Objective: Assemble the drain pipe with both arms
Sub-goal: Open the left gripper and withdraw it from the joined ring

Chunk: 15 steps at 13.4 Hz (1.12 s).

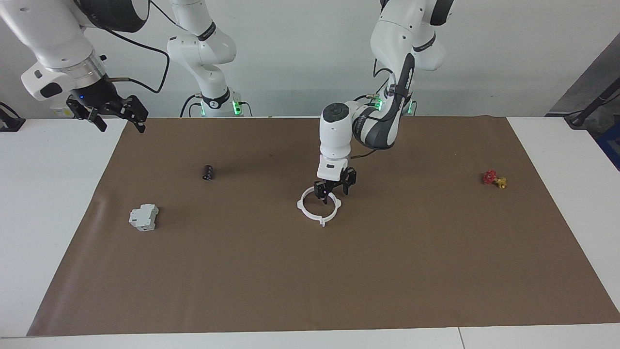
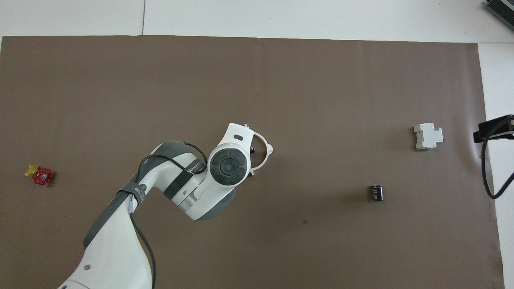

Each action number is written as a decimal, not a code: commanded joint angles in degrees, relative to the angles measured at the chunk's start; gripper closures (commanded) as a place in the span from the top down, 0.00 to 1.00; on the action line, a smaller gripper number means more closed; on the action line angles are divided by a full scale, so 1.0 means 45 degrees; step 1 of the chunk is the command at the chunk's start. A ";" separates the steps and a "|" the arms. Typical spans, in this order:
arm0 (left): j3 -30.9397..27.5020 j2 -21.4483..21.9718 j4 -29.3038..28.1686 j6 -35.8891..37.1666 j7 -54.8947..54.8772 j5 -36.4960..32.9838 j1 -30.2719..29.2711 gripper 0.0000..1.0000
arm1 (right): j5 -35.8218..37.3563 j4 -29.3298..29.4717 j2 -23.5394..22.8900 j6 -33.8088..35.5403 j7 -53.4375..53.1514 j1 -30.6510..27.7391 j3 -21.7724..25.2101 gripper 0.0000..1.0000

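Observation:
The drain pipe (image 1: 301,206) is a thin white ring with small tabs, lying flat on the brown mat (image 1: 310,286) near its middle. My left gripper (image 1: 333,194) hangs open just over the ring's rim on the side nearer the robots, its fingers spread to either side of the rim and gripping nothing. In the overhead view the left wrist covers most of the ring, and only one arc (image 2: 265,149) shows. My right gripper (image 1: 119,121) waits open and empty, raised over the mat's edge at the right arm's end of the table.
A grey-white boxy block (image 1: 143,217) and a small black cylinder (image 1: 208,172) lie toward the right arm's end. A red-and-yellow valve piece (image 1: 494,179) lies toward the left arm's end. White table (image 1: 43,203) surrounds the mat.

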<state>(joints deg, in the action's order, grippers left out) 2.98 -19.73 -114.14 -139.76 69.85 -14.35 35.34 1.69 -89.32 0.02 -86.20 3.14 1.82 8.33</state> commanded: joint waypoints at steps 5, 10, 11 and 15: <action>-0.0174 0.0495 0.0344 0.1251 0.0065 -0.0327 0.0019 1.00 | -0.0102 -0.0132 0.0093 -0.0045 -0.0170 -0.0132 -0.0074 1.00; -0.0193 0.2507 0.0985 0.4177 -0.3385 0.0819 -0.1758 1.00 | -0.0102 -0.0132 0.0093 -0.0045 -0.0150 -0.0054 -0.0074 1.00; -0.0252 0.2664 0.1357 0.4899 -0.4012 0.1251 -0.2127 1.00 | -0.0102 -0.0132 0.0093 -0.0045 -0.0131 -0.0035 -0.0074 1.00; -0.0252 0.3523 0.1947 0.6955 -0.7971 0.1800 -0.4799 1.00 | -0.0102 -0.0132 0.0093 -0.0045 -0.0111 -0.0015 -0.0074 1.00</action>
<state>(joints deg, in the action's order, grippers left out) 1.37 -5.55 -105.79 -111.66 42.27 -8.57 19.12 1.69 -89.32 0.02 -86.20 3.14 1.90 8.22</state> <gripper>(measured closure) 0.000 0.000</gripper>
